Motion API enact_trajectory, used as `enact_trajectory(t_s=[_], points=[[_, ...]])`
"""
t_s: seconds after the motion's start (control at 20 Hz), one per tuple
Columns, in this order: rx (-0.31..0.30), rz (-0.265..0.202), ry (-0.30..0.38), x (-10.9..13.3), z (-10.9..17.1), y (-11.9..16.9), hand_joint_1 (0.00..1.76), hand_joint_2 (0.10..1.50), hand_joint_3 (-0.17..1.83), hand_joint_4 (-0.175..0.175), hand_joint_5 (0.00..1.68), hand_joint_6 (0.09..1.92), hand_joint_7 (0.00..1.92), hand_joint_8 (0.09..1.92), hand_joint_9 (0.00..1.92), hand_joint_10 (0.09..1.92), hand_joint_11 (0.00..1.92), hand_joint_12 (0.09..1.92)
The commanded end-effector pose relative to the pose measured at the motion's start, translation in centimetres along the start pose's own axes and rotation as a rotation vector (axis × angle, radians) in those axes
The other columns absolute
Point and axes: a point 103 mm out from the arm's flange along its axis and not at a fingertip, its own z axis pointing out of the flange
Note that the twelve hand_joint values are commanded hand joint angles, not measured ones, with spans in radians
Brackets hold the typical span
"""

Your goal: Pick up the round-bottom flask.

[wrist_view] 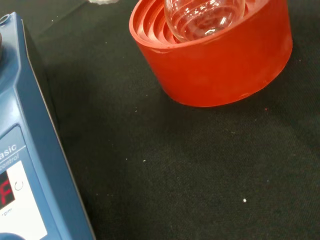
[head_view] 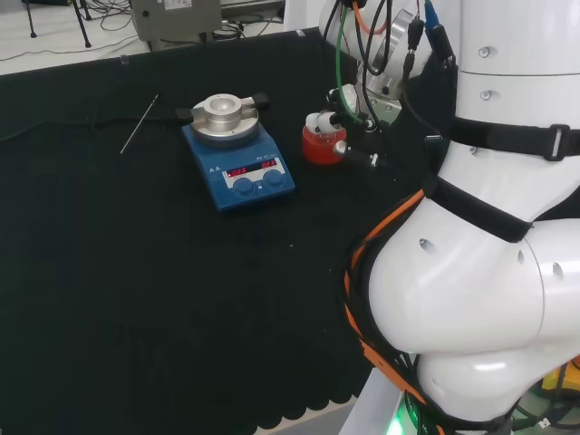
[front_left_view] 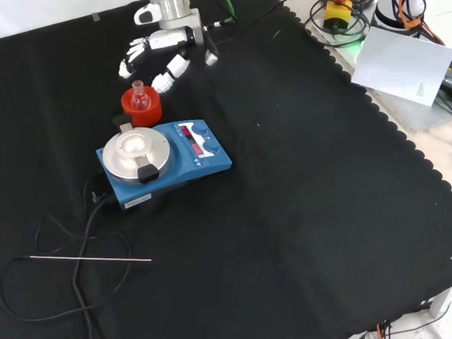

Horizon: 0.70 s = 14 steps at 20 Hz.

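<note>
Blue hotplate (front_left_view: 166, 163) just beside the red stand (front_left_view: 141, 110); a thin metal rod and a black cable elsewhere on the cloth (front_left_view: 299, 203).

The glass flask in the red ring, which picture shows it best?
The front view: the round-bottom flask shows whole, neck up, sitting in the red stand just below the hand. The wrist view shows its clear bulb close, with the neck cut off. In the head view it is partly hidden by the hand's fingers.

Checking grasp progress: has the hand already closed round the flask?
No, in the front view the hand hovers apart from the flask, which sits in its red stand.
</note>
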Motion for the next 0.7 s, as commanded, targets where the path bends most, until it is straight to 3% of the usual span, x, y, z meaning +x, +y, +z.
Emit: enact_trajectory(t_s=[0.05,0.4,0.7], points=[[-0.002,0.008,0.018,-0.55,0.96,0.0,0.73,0.99,-0.17,-0.074,0.54,0.09,0.18,0.64,0.36,0.71,0.0,1.37],[0.014,0.021,0.022,-0.76,1.4,0.21,0.74,0.99,-0.17,-0.075,0.56,0.09,0.19,0.64,0.37,0.71,0.0,1.37],[-0.014,0.027,0.048,-0.92,1.28,0.92,0.76,0.99,-0.17,-0.073,0.56,0.09,0.19,0.64,0.37,0.7,0.0,1.37]])
